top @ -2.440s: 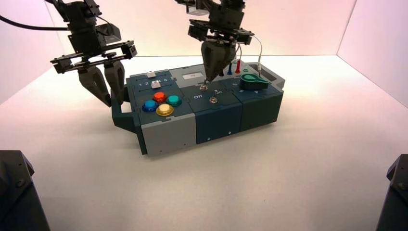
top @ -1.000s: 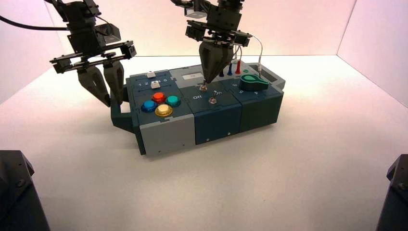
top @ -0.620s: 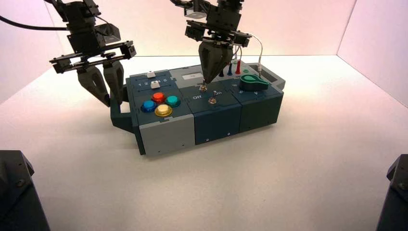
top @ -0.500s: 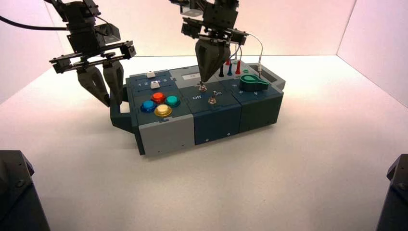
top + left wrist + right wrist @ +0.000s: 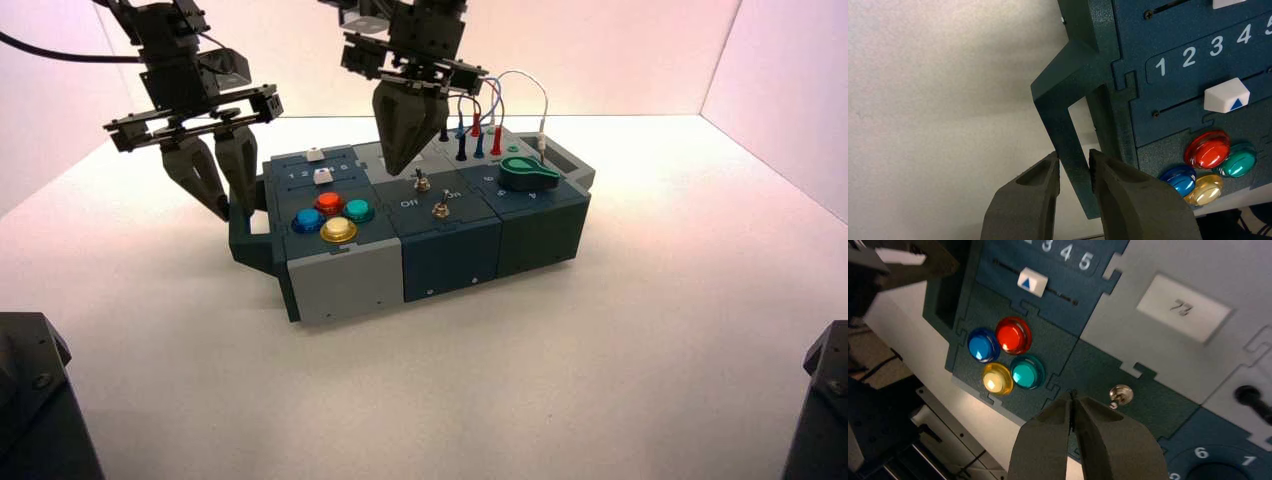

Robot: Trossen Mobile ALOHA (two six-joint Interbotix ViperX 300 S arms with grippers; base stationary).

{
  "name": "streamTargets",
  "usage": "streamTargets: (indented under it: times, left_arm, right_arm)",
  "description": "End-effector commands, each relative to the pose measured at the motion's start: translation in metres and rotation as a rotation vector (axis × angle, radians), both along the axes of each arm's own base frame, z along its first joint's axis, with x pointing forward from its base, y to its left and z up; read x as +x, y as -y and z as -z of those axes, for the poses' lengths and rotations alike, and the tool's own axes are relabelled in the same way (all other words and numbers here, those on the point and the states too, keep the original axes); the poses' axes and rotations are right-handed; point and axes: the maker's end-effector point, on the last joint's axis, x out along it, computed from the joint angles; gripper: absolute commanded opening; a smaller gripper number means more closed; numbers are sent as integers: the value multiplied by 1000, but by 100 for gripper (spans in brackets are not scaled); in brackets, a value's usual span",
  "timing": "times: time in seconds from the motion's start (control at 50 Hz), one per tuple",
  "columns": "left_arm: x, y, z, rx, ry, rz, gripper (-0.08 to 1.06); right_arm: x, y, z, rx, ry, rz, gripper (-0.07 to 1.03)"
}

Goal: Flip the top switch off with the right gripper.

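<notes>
Right hand (image 5: 394, 173) shut, near switch (image 5: 422, 182), left hand (image 5: 234, 213) holding handle

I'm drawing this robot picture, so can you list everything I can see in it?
Slider knobs: two, white, far left tile
Round push buttons: four, red, blue, green, yellow, near left tile
Metal toggle switches: two, silver, middle Off/On tile
Display label: one, white, grey tile behind the switches
Pointer knob: one, green, near right tile
Plugged wires: several, red, blue, black, white, far right
Handle: one, dark green, box's left side
Left gripper: one, black, grey fingers apart, at the handle
Right gripper: one, black, grey fingers together, above the box's middle
</notes>
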Motion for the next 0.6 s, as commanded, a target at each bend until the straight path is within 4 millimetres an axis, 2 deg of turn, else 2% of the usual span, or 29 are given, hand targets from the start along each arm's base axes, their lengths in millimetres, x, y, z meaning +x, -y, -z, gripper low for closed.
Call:
streamTargets:
  times: [0.02,0.26,0.6]
  left_arm:
    - [7,0,-1,1,23,18,-3]
    - [9,-1,4,2,21,25,-3]
    - [12,1,1,-6,31,16,-3]
  right_arm:
    - [8,-10,-32,55,64,-3,-2]
    - [15,-14,-39,69,83,-2,-2]
    - [20,-18,-42,76,90,6,-2]
